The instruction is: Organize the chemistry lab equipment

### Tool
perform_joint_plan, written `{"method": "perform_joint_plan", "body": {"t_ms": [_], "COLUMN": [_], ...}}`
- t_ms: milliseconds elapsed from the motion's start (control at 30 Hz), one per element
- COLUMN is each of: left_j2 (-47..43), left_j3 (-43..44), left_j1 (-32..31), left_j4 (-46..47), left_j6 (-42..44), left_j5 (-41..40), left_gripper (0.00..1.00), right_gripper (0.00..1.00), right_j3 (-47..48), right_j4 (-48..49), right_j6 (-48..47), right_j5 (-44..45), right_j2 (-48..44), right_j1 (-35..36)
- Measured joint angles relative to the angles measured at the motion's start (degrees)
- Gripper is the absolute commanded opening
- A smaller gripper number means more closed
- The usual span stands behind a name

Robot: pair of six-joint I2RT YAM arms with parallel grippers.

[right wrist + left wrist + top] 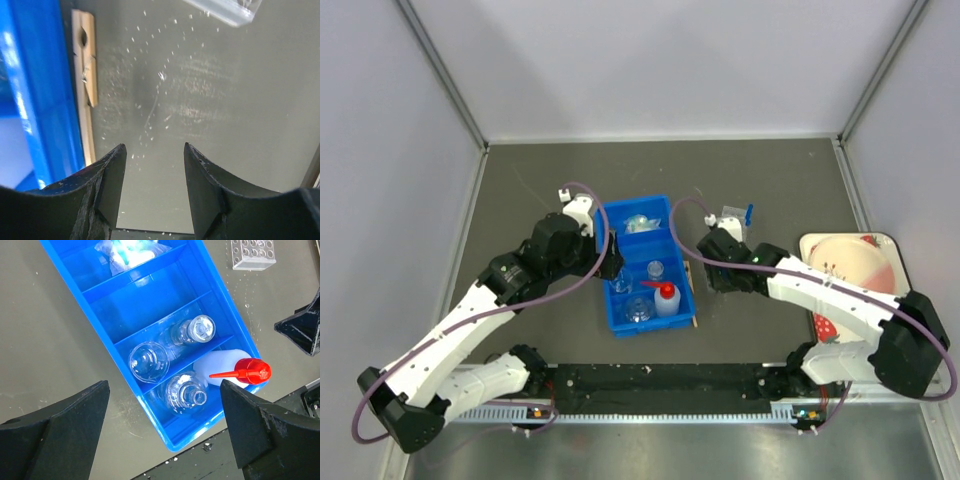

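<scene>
- A robot test cell, I'd say: plain pale wall panels (670,60) on metal framing close in one dark grey table (520,180).
- Two white arms (450,345) stand bolted along its near rail (660,385).
- Under the left pincer (164,387), a blue bin (150,305) of glass flasks (187,395) and a squeeze bottle (215,369): chemistry ware.

Both arms are built alike. The left arm (450,335) and right arm (820,290) have smooth white link shells joined by blocky black joint housings, the largest black blocks at the outer elbows. A thin purple-grey cable (580,185) loops loosely along the left arm, and a matching one (672,225) follows the right. Each wrist carries a small white block. Tiny orange and green marks show at the bases. The left gripper (165,387) has matte black, wedge-shaped fingers (65,430) with a fine grainy surface. The right gripper (154,147) has the same black fingers (225,200), flecked with pale specks and scuffed along the edges.
</scene>
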Motion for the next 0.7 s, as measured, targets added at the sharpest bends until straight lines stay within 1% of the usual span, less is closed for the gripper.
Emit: {"method": "perform_joint_plan", "body": {"t_ms": [167, 300, 500, 700], "left_j2": [0.1, 0.1, 0.1, 0.1], "left_j3": [0.0, 0.0, 0.0, 0.0], "left_j1": [0.0, 0.0, 0.0, 0.0], "left_j4": [-0.3, -0.4, -0.4, -0.5], "left_j6": [-0.3, -0.4, -0.4, -0.3], "left_j5": [0.8, 0.8, 0.7, 0.6], "left_gripper": [0.97, 0.97, 0.97, 0.97], "right_gripper": [0.50, 0.52, 0.54, 0.56], "right_j3": [-5.0, -5.9, -5.9, -3.3], "right_j4": [1.3, 2.9, 6.5, 6.7], "right_j6": [3.1, 4.8, 6.1, 6.4], "right_j5": [-0.1, -0.3, -0.5, 0.0], "right_j2": [-1.0, 0.1, 7.0, 13.8], "right_j1": [1.5, 3.7, 6.3, 8.4]}}
